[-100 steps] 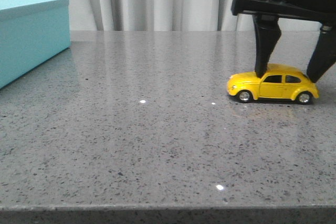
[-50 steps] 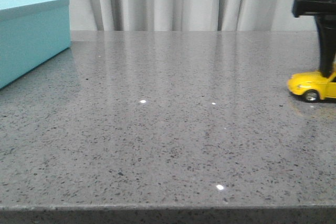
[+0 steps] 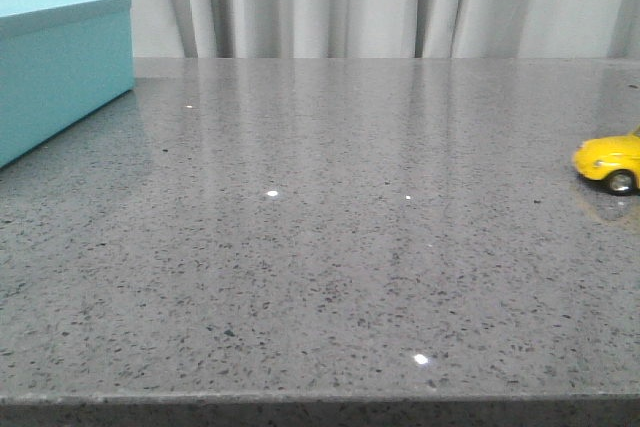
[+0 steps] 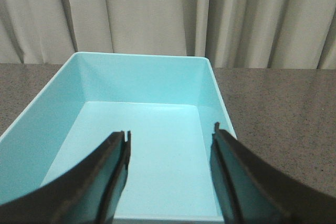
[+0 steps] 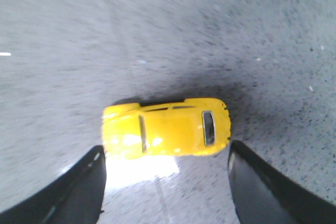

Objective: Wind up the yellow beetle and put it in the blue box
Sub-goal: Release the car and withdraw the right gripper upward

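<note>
1. The yellow beetle (image 3: 609,162) stands on its wheels at the far right edge of the front view, on the grey speckled table (image 3: 320,267); only its nose and one front wheel show there, the rest being cut off by the frame.
2. In the right wrist view the yellow beetle (image 5: 167,128) is seen from above, whole, with dark front and rear windows and a glossy roof. No badge, plate or lettering can be read on it.
3. The right gripper (image 5: 167,182) is spread wide, its two dark fingers (image 5: 79,192) standing on either side of the car and just apart from it, gripping nothing.
4. The blue box (image 3: 60,67) sits at the far left of the table, well apart from the car. No label or writing shows on its side.
5. In the left wrist view the blue box (image 4: 100,77) is open at the top, its plain turquoise inside bare of print.
6. The left gripper (image 4: 169,177) hangs over the box with its fingers (image 4: 113,166) parted, holding nothing.
7. Pale curtains (image 3: 330,2) hang behind the table.
</note>
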Available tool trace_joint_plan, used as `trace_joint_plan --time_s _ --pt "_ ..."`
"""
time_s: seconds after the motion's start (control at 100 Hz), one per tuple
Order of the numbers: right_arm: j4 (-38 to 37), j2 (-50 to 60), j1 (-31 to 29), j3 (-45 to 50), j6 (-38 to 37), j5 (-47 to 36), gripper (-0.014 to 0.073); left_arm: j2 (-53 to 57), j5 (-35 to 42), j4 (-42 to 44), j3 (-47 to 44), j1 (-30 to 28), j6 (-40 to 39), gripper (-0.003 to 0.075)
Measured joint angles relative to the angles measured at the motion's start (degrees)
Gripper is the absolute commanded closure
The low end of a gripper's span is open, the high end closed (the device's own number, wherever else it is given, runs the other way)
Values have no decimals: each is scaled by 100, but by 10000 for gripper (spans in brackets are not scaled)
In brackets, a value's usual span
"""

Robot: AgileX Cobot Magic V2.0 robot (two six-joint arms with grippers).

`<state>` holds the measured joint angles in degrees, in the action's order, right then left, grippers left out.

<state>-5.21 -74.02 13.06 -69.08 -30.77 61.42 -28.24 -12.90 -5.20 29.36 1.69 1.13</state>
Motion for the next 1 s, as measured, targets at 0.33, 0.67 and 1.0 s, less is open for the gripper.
trace_joint_plan --time_s 0.33,0.67,1.0 --pt "80 1138 128 -10 11 152 104 0 0 0 0 0 0 373" --pt "80 1453 128 -10 164 180 104 0 4 0 0 0 0 373" --pt "80 1850 128 77 254 -57 104 0 -7 0 7 0 0 371"
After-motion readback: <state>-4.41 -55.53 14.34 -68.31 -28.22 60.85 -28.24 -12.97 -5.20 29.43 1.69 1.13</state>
